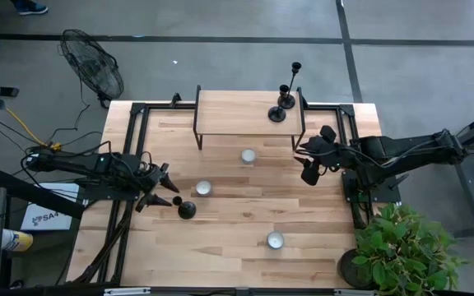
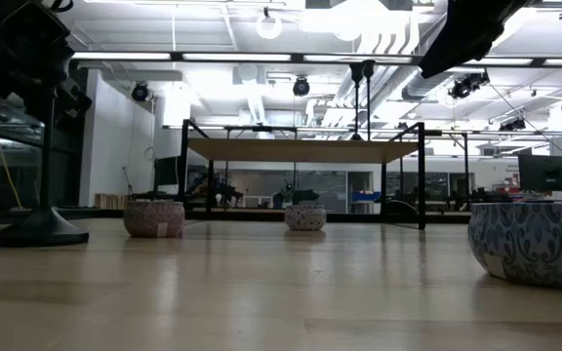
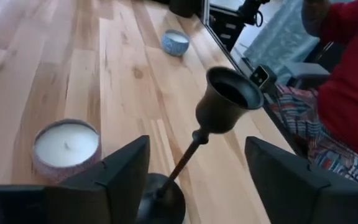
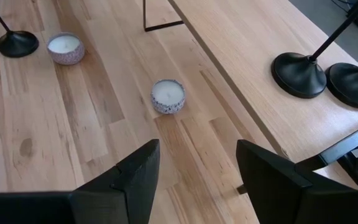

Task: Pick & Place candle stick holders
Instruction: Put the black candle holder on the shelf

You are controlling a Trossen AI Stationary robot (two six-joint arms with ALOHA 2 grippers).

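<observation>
One black candle stick holder (image 3: 227,99) stands on its round base (image 3: 161,202) on the wooden table, at the left (image 1: 187,210). My left gripper (image 3: 197,152) is open; its fingers stand on either side of the thin stem, apart from it. Two more candle stick holders (image 1: 282,105) stand on their bases on the raised wooden shelf (image 1: 237,111) at the far side; the right wrist view shows their bases (image 4: 299,74). My right gripper (image 4: 197,174) is open and hangs over the table by the shelf's near right corner (image 1: 311,167), with nothing between its fingers.
Three small white candles in patterned jars sit on the table: one beside the left gripper (image 1: 203,188), one by the shelf's front (image 1: 248,155), one near the front edge (image 1: 275,240). A potted plant (image 1: 401,247) stands at the near right corner. A person in red (image 3: 353,74) is beyond the table's edge.
</observation>
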